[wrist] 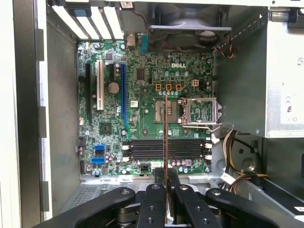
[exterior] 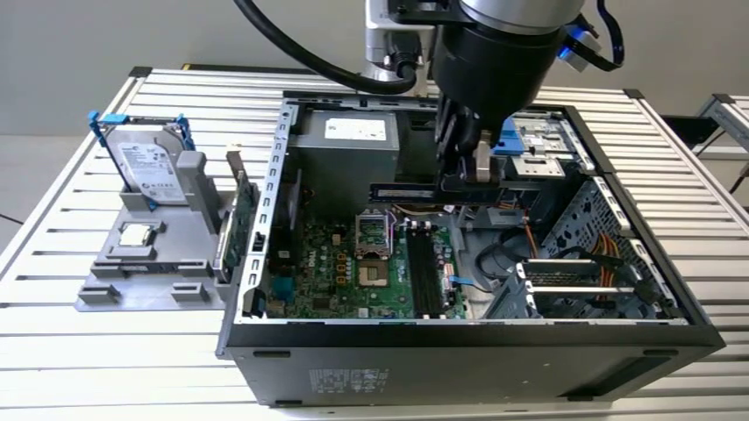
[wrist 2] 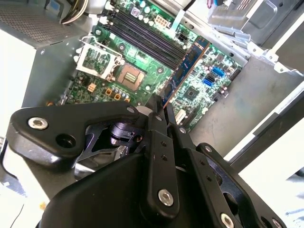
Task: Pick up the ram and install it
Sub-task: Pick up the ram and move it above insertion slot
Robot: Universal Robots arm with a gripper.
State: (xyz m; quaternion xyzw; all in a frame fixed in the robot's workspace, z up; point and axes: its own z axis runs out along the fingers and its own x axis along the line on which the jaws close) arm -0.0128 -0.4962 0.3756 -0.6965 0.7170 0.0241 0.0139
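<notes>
Dark and narrow, the ram (exterior: 410, 190) is a thin, flat stick with a row of black chips along its face and a gold-edged strip of contacts in the second wrist view (wrist 2: 187, 66). In the first wrist view it shows edge-on as a fine line (wrist: 165, 137). It hangs level in the air inside the open computer case (exterior: 468, 360), above the green motherboard (exterior: 351, 263) and not seated in anything. It runs crosswise to the long black memory slots (wrist: 142, 147), over the area by the processor socket (wrist: 161, 111).

The gripper (exterior: 468, 180) is clamped on the middle of the stick, its black fingers (wrist: 156, 190) pressed flat against both faces. The arm (exterior: 497, 53) comes straight down from above, wrist pointing into the case.

On the exterior view's left, a hard drive (exterior: 153, 171) stands upright in a grey holder (exterior: 146, 263) on the slatted tabletop (exterior: 117, 368).
</notes>
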